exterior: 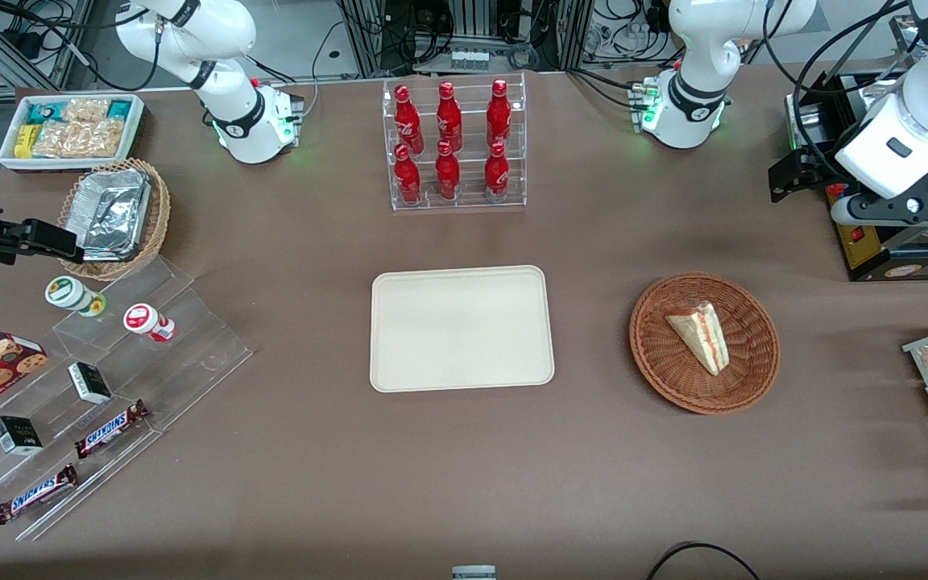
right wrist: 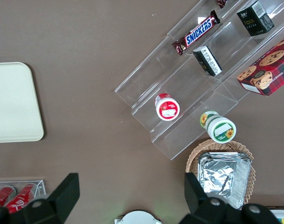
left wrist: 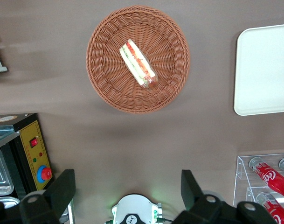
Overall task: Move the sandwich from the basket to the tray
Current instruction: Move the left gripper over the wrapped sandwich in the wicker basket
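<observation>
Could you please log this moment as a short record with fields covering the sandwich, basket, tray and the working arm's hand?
sandwich: lying in the basket, a wedge with red and green filling along its cut edge
basket: round reddish-brown wicker, on the table beside the tray, toward the working arm's end
tray: cream, rectangular, nothing on it
hand: open, raised well above the table and holding nothing, farther from the front camera than the basket
task status: sandwich not yet picked up

Six red bottles [exterior: 452,145] in clear rack [exterior: 454,193]; Snickers bars [exterior: 112,428].
</observation>
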